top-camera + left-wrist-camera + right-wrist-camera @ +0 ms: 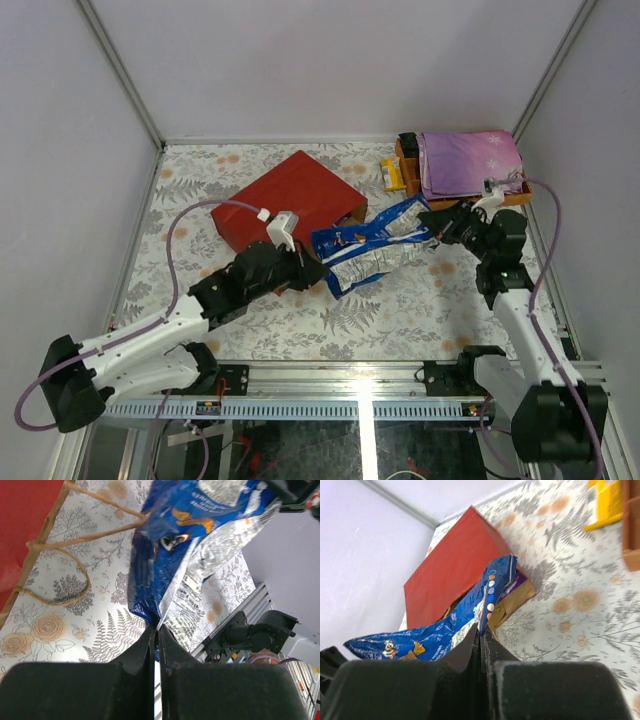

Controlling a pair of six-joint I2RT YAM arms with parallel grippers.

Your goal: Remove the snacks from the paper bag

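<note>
The paper bag [290, 200] lies flat on its side at about 11 o'clock on the desk [420, 300]. It is a broad slab of matte red paper, and its mouth faces 4 o'clock. The right wrist view shows its brown inner side folded out at the mouth, with a sliver of purple packet [519, 580] tucked there. Its handle [75, 587] is a thin tan twine loop, lying slack on the fern-and-flower print of the desk cover.

Out of the bag, held in the air, is one blue-and-white pack [375, 245]. It is long, crinkled and glossy, deep blue on the face and silvery white with fine print on the back. It stretches across the middle from 8 o'clock to 2 o'clock, clear of the bag.

The left gripper [318, 272] has its black jaws pressed together on the crumpled 8 o'clock end of the pack. The right gripper [432, 222] is pinched flat on the 2 o'clock end, where the blue foil narrows to a sealed edge with coloured dots.

At 1 o'clock sits an orange-brown wooden tray [408, 152]. A soft purple cloth [470, 165] is folded over it, and a small yellow packet [393, 175] lies just beside it.
</note>
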